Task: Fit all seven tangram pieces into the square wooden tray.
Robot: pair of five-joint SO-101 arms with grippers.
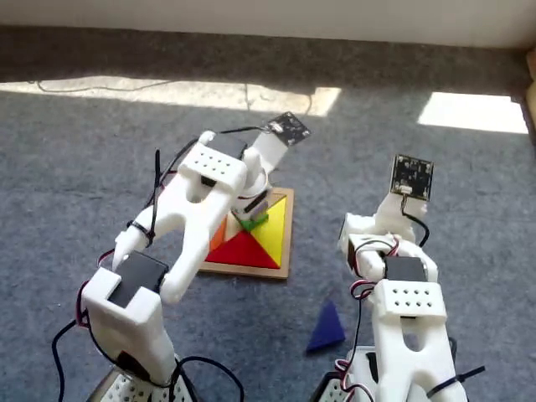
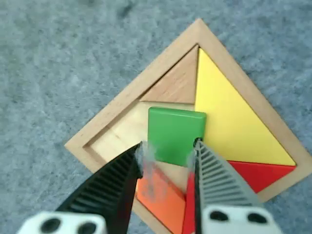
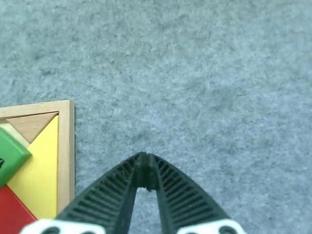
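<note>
**Left jaws:** closed on the green square [image 2: 173,134], one tip at each side edge, above the tray [image 2: 122,95].

**Green square:** sits over the bare pocket beside the yellow triangle [image 2: 234,122], with its near edge close to the orange piece [image 2: 161,192].

**Risk:** if you release here, it may perch on the orange piece or the yellow triangle's edge instead of lying flat. That would block the room the remaining pieces need. If you twist while seating it, you could shove the red triangle [image 2: 258,175] or slide the tray across the carpet [image 1: 100,142].

**Right jaws:** closed on nothing, over the carpet just beside the tray.

**Blue triangle** [image 1: 327,328]**:** on the carpet outside the tray, near the right arm, not yet placed.
</note>
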